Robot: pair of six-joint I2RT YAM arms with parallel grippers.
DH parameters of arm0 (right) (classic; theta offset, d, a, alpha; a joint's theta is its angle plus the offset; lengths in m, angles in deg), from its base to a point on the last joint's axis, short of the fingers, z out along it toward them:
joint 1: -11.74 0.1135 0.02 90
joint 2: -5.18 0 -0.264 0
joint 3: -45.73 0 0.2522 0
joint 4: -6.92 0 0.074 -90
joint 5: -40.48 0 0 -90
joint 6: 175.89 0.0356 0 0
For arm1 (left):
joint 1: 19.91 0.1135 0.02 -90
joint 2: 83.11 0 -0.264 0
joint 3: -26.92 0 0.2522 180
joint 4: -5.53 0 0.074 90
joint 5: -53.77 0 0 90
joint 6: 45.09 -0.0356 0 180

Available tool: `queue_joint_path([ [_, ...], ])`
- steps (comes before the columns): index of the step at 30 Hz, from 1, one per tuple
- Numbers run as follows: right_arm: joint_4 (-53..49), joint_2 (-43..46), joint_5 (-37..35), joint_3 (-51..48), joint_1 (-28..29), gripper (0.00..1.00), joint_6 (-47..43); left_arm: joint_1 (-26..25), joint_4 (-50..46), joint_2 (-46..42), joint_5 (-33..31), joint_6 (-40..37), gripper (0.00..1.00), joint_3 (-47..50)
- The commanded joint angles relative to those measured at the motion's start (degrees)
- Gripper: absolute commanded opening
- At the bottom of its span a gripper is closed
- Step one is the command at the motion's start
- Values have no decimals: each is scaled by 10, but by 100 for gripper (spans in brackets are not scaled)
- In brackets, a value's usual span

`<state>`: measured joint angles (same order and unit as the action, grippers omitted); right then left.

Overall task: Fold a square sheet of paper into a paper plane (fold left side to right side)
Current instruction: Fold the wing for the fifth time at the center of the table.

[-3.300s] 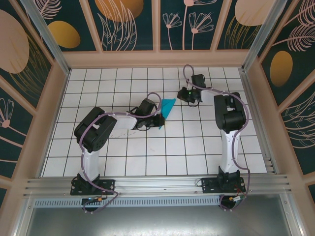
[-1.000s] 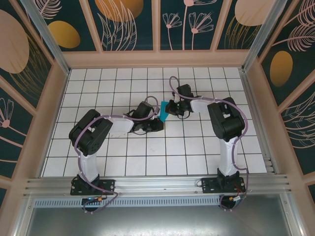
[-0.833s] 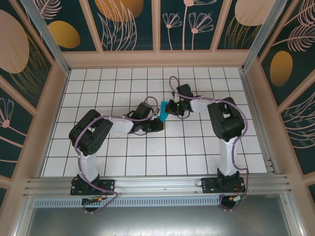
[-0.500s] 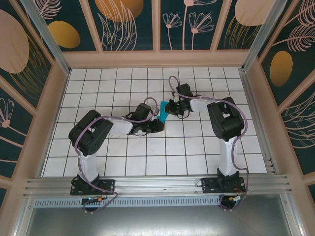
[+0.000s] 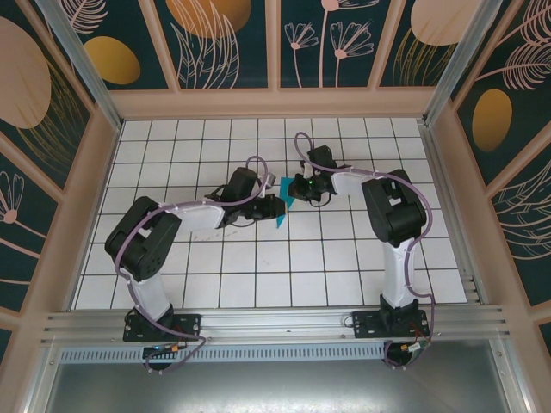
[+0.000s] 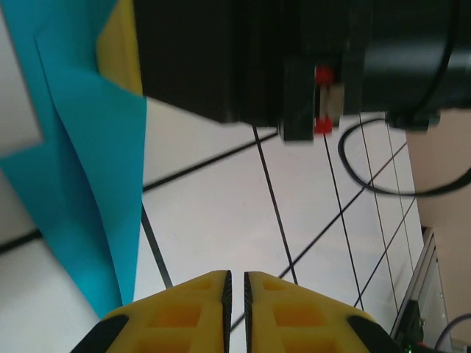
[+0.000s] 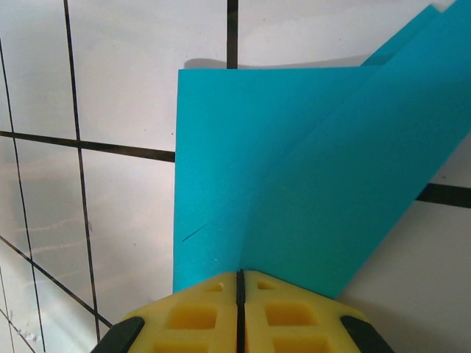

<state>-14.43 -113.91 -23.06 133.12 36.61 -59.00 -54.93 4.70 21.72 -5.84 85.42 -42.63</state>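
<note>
The left gripper (image 5: 270, 207) has risen since a moment ago, away from the sheet of paper (image 5: 281, 215). The right wrist view shows the right gripper (image 7: 239, 283) clenched on the sheet's edge. The left wrist view shows the left fingers (image 6: 184, 301) pinched together and empty, with the sheet just to their left.

Left arm (image 5: 151, 292) and right arm (image 5: 394, 267): white lower links, bulky black joint housings and black base plates (image 5: 164, 325) bolted along the bottom of the top view. A grey-purple cable (image 5: 298, 140) loops loosely along each arm. A green indicator light (image 5: 303, 182) glows on the right wrist near frame centre. Left gripper (image 6: 236, 276) and right gripper (image 7: 239, 274): paired yellow moulded fingers (image 6: 184, 312) with square recesses, black shoulders at the lower frame corners.
</note>
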Motion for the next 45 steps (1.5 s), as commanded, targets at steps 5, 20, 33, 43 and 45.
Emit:
queue_joint_path([
  [5,-37,-35,-33,2,10,11,-13,0,-16,68,24,-20,16,-27],
  [20,-44,-35,-44,2,11,11,-14,-23,-40,92,22,-39,16,18],
  [33,-51,-34,-49,8,11,11,-14,-27,-65,47,-12,-41,15,73],
  [43,-51,-34,-47,15,11,11,-18,-24,-75,-11,-49,-40,14,90],
  [45,-43,-29,-43,18,11,12,-21,-16,-73,-32,-54,-33,15,89],
])
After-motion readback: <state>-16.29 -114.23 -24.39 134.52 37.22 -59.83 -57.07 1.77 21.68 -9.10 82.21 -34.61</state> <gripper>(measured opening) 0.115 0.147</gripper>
